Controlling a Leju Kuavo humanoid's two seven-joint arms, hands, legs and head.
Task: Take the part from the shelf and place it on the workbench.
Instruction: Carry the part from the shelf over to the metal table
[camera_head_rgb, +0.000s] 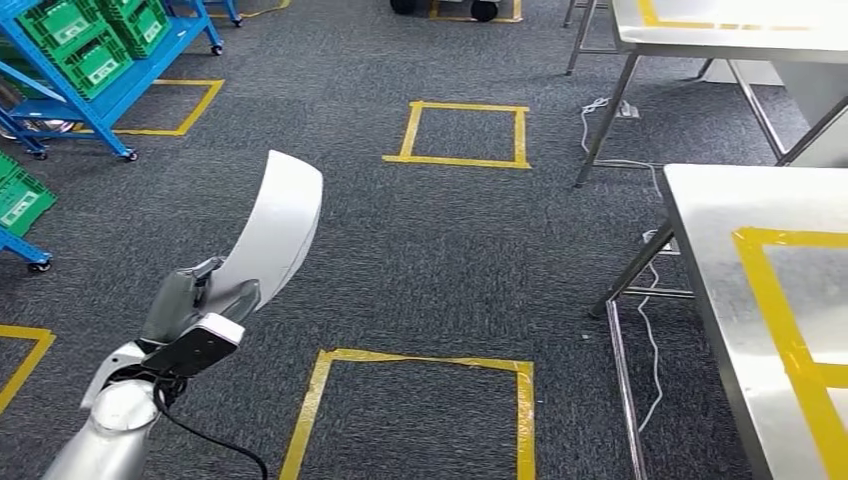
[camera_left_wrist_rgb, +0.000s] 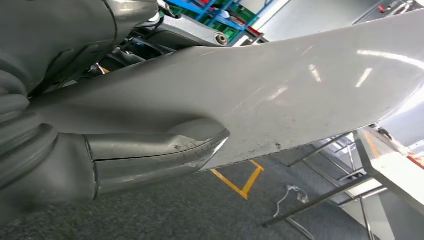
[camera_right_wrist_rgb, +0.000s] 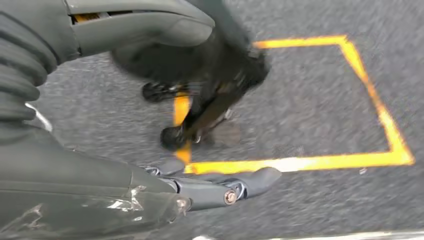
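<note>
Because the part (camera_head_rgb: 275, 225) is a long, curved white shell, your left hand (camera_head_rgb: 200, 300) grips it at its lower end and lets the rest stand up and arc away above the fingers, which keeps it off the carpet (camera_head_rgb: 440, 250) while you carry it. In the left wrist view the thumb (camera_left_wrist_rgb: 160, 150) lies pressed against the part's broad face, so the hold looks firm, though I judge the long free end could swing if you turn fast. The part is well apart from the bench (camera_head_rgb: 760, 300), which stands off to your right with a yellow taped outline (camera_head_rgb: 790, 340) on its top, likely the drop spot. Your right hand (camera_right_wrist_rgb: 210, 185) hangs over the carpet, holding nothing, fingers apart. The blue shelf (camera_head_rgb: 110, 90) with green crates (camera_head_rgb: 85, 45) sits far from the bench, on the part's other side.
</note>
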